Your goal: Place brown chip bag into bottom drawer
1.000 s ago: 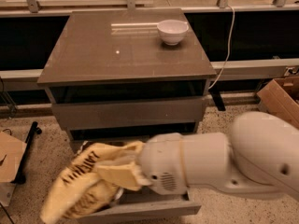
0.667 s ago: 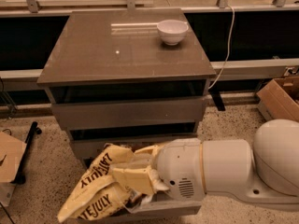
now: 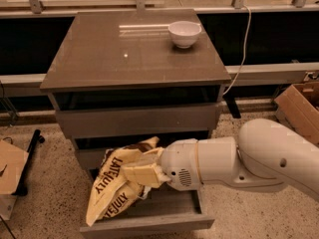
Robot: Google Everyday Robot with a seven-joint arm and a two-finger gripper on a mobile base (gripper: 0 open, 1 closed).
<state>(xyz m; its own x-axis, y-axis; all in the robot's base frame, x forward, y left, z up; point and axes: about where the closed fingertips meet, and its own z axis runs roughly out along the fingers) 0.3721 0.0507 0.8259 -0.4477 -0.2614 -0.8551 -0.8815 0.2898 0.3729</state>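
The brown chip bag [image 3: 112,185] is crinkled, yellow with dark lettering and a brown patch near its top. It hangs over the left part of the open bottom drawer [image 3: 149,223], its lower end over the drawer's left front corner. My gripper [image 3: 142,176] reaches in from the right on a white arm and is shut on the bag's right side, just above the drawer. The drawer's inside shows as a grey floor to the right of the bag.
A white bowl [image 3: 184,34] stands on the grey-brown cabinet top [image 3: 129,54]. The two drawers above [image 3: 137,121] are closed. A cardboard box [image 3: 301,106] sits on the floor at right, another [image 3: 10,176] at left. A white cable [image 3: 241,49] hangs behind the cabinet.
The gripper and bag have moved right and toward the cabinet, the bag from partly left of the drawer to over its left part. The bag has turned more upright.
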